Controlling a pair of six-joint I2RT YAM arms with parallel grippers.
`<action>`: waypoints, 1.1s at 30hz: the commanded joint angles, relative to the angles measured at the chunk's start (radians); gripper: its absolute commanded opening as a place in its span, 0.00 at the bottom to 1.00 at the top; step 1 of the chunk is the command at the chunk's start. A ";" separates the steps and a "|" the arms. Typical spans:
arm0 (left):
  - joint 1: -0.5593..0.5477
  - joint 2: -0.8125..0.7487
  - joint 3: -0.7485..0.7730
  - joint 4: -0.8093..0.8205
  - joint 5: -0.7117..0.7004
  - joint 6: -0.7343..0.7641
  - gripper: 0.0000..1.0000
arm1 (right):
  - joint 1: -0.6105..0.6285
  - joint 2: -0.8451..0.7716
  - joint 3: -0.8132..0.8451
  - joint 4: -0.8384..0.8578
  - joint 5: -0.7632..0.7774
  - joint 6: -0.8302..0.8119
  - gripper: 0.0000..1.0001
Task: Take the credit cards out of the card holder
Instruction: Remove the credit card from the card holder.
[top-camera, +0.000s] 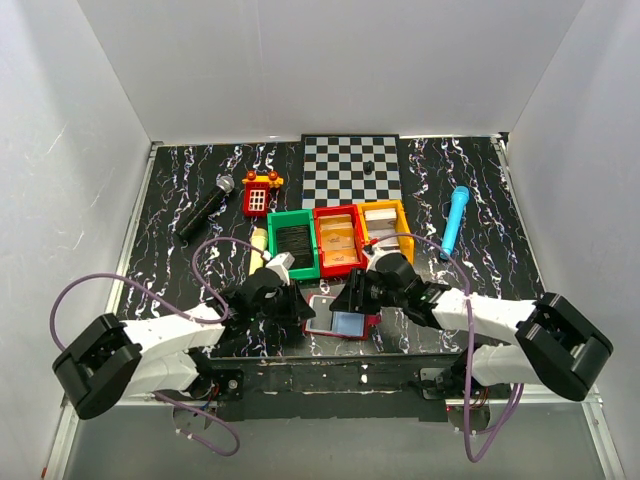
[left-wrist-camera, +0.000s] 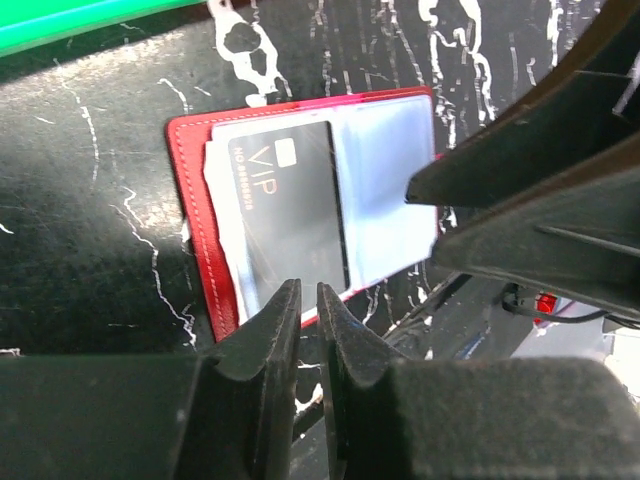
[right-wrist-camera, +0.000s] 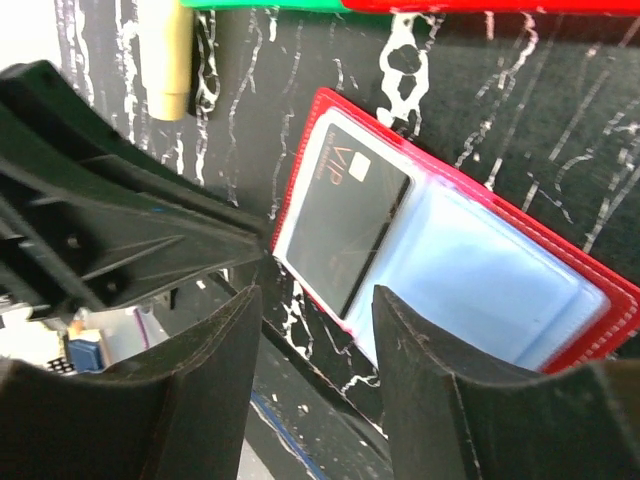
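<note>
The card holder (top-camera: 341, 322) lies open near the front edge of the marbled black table (top-camera: 480, 285), pale sleeve up, with the left gripper (top-camera: 302, 307) at its left side, the right gripper (top-camera: 352, 298) reaching over it from the right, and a green bin (top-camera: 272, 245), red bin (top-camera: 338, 210) and yellow bin (top-camera: 404, 222) in a row just behind.

The card holder (left-wrist-camera: 200, 240) has a red, leather-like cover with a faint sheen and a fine stitched seam along its edge. Its inner sleeves (left-wrist-camera: 385, 190) are clear, pale bluish plastic, glossy and slightly rippled. The dark card (left-wrist-camera: 290, 215) in one sleeve looks smooth, with a satin face. The table (left-wrist-camera: 90, 260) is shiny black, marbled with white veins. At 12 o'clock from the holder, the bins (top-camera: 337, 210) are bright, hard plastic. The fingers (left-wrist-camera: 250, 350) of the left gripper (left-wrist-camera: 308, 298) and those of the right gripper (right-wrist-camera: 315, 305) are matt black plastic, finely grainy.
</note>
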 joint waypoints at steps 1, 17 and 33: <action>0.015 0.063 0.032 0.040 0.011 0.021 0.11 | 0.001 0.035 0.031 0.141 -0.047 0.050 0.54; 0.023 0.120 0.010 0.051 0.006 0.005 0.05 | 0.001 0.146 -0.008 0.220 -0.069 0.102 0.48; 0.024 0.140 -0.010 0.066 0.019 -0.005 0.02 | 0.001 0.162 0.004 0.141 -0.044 0.085 0.49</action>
